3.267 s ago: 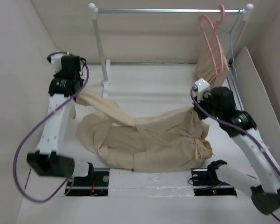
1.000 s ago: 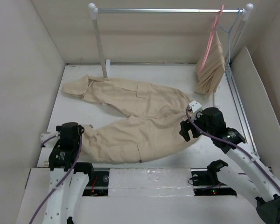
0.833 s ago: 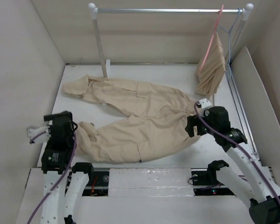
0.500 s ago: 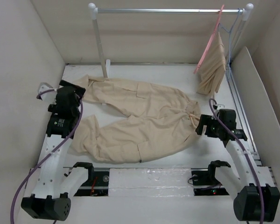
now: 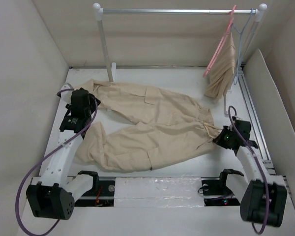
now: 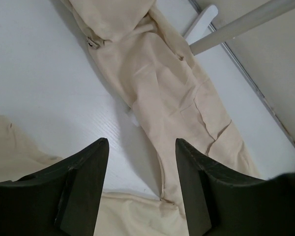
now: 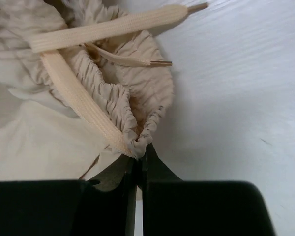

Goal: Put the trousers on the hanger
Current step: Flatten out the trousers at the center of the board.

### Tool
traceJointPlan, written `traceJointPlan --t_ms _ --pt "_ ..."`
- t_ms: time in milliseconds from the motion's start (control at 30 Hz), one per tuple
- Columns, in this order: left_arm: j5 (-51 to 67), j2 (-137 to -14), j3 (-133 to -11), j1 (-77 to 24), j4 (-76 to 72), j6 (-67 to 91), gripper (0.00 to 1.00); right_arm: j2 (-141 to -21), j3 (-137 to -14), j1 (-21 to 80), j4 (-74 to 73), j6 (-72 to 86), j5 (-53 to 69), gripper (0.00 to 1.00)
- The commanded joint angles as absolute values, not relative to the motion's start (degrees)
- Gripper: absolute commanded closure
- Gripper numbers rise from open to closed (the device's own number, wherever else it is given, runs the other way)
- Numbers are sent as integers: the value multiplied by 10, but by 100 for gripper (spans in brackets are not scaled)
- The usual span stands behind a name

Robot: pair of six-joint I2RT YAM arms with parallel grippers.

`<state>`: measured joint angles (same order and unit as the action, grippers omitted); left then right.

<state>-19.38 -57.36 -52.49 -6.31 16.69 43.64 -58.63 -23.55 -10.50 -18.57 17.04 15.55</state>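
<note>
The beige trousers (image 5: 152, 123) lie spread flat on the white table, legs pointing left and waist at the right. My right gripper (image 5: 220, 138) is shut on the gathered waistband edge (image 7: 140, 140), with the drawstring (image 7: 103, 29) lying loose beside it. My left gripper (image 5: 88, 104) hovers open over the far trouser leg (image 6: 162, 88), near its cuff; nothing is between its fingers (image 6: 83, 187). The pink hanger (image 5: 220, 43) hangs tilted from the right end of the rail (image 5: 177, 11).
A smaller beige cloth (image 5: 221, 73) hangs on a thin blue hanger (image 5: 240, 46), just right of the pink one. The rack's white post (image 5: 104, 44) stands at the back left, close behind the far leg's cuff. Walls close in both sides.
My left arm swung from the table's front left corner back to the far trouser leg. My right gripper slid right to the waistband's edge and shut on it.
</note>
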Motion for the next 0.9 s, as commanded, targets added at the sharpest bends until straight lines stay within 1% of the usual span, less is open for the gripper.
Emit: traceJointPlan --t_ms 0,33,133,233,333,367,400,433,467,500,533,567,600,633,667,700,733,767,800,833,867 --pt "-180 -587 -555 -64 136 417 48 -463 -278 -128 -314 175 49 100" --pt "-179 -589 -555 -64 134 417 48 -474 -318 -128 -381 164 26 100" --pt "-182 -604 -557 -64 136 418 48 -460 -330 -147 -440 157 -16 100" --pt "-196 -623 -580 -43 167 414 50 -450 -367 -155 -483 163 -59 100" --pt "-198 -635 -580 -36 163 410 51 -448 -437 -155 -525 149 -153 100" --pt "-193 -642 -578 -36 162 408 51 -454 -476 -162 -534 141 -206 96" --pt "-190 -650 -578 -36 164 408 51 -456 -490 -170 -539 141 -227 90" --pt "-188 -670 -581 -36 169 410 52 -460 -503 -176 -541 129 -239 81" --pt "-190 -679 -586 -36 176 410 53 -464 -517 -183 -545 127 -251 76" --pt "-190 -688 -591 -36 184 415 53 -476 -546 -189 -548 126 -250 63" --pt "-184 -707 -593 -36 187 417 54 -482 -556 -194 -535 119 -244 49" --pt "-178 -715 -599 -36 189 417 54 -486 -561 -194 -513 96 -197 33" --pt "-171 -723 -598 -36 185 417 54 -491 -566 -194 -492 46 -159 0" --pt "-162 -729 -594 -36 181 418 53 -510 -588 -194 -487 26 -129 0" --pt "-159 -731 -586 -36 175 419 53 -522 -602 -194 -493 7 -67 0" --pt "-156 -735 -583 -36 163 418 53 -528 -607 -194 -495 -35 -40 0" --pt "-152 -739 -579 -36 157 409 52 -518 -609 -152 -494 -41 -30 0" --pt "-156 -742 -573 -36 156 408 52 -504 -603 -129 -487 -51 -16 5" --pt "-161 -744 -570 -36 150 405 52 -487 -592 -107 -476 -60 -5 13" --pt "-159 -751 -568 -36 143 398 52 -471 -575 -87 -450 -62 19 27" --pt "-157 -757 -564 -36 138 380 52 -442 -543 -46 -443 -62 45 72"
